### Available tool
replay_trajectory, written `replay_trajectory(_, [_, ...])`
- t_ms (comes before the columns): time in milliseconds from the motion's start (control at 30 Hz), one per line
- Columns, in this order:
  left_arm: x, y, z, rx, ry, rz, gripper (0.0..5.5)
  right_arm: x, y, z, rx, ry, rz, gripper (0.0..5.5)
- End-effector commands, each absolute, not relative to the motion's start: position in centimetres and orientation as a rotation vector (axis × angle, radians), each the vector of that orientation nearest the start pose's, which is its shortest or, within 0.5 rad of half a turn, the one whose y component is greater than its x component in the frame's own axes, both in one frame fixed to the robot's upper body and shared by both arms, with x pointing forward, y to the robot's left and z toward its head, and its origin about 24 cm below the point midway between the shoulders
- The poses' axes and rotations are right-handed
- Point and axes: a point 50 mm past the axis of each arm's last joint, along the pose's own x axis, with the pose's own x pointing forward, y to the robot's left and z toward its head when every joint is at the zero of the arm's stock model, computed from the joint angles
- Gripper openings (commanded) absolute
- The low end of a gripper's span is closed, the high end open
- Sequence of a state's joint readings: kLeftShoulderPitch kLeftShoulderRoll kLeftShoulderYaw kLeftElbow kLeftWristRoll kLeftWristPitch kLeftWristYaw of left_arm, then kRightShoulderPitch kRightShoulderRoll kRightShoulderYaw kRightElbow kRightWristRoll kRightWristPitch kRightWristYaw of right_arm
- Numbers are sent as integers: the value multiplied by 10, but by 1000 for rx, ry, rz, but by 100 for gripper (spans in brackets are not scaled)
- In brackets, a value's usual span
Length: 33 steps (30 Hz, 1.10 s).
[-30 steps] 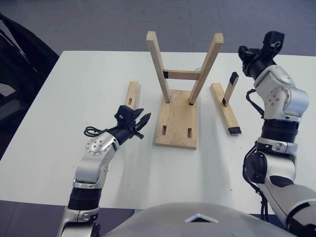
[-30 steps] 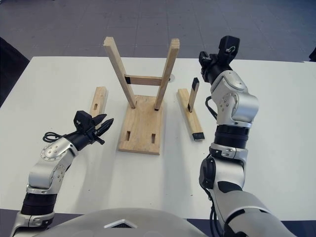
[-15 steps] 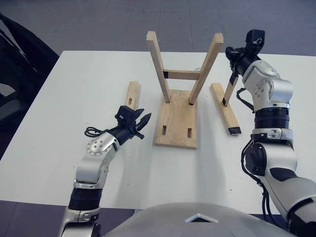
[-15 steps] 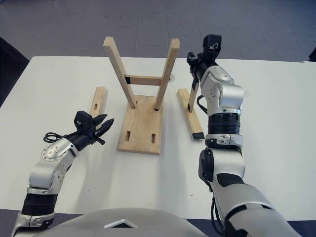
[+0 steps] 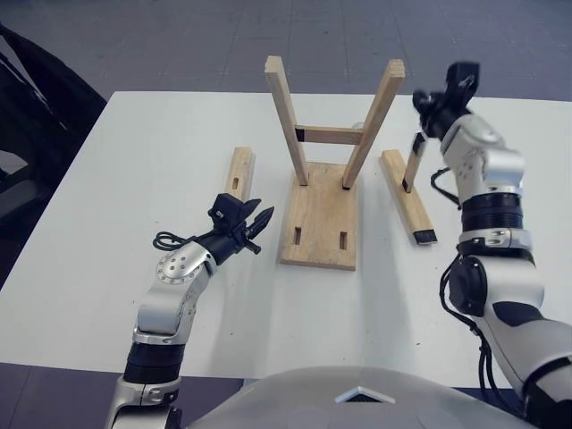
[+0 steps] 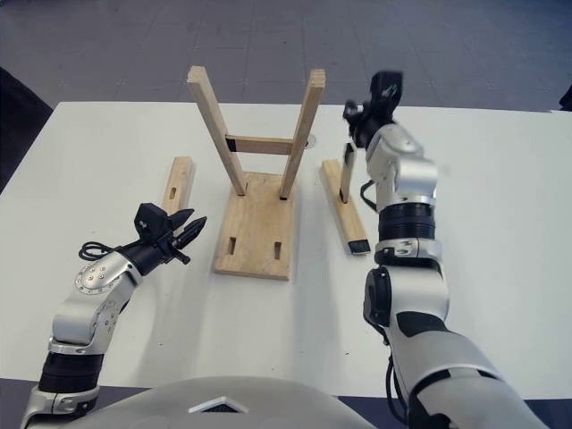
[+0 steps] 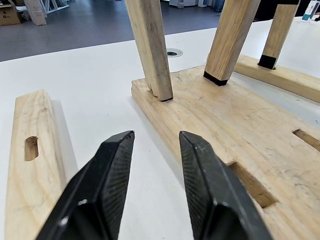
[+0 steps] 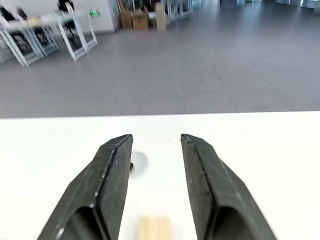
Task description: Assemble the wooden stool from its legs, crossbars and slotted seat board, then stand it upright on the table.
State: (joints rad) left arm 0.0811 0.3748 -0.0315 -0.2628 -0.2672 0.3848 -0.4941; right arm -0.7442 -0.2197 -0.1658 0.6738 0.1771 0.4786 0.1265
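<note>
Right claw, open and empty, moves just above the upright crossbar.

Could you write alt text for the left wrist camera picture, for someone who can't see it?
The left gripper, fingers open, points at a wooden seat board lying on a white table, with two legs standing in its slots. A loose slotted leg lies beside it.

One seat board; four legs, two fitted, two loose; two crossbars
</note>
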Motion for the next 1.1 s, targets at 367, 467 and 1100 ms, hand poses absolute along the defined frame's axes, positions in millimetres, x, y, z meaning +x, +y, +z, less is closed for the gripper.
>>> replay_trajectory(367, [228, 176, 58, 79, 248, -564, 167, 354, -215, 154, 111, 174, 21, 177])
replay_trajectory(467, [226, 178, 57, 76, 247, -547, 167, 311, -215, 147, 104, 207, 56, 177])
replay_trajectory(1100, [225, 180, 56, 79, 252, -539, 167, 193, -168, 74, 40, 544, 313, 287])
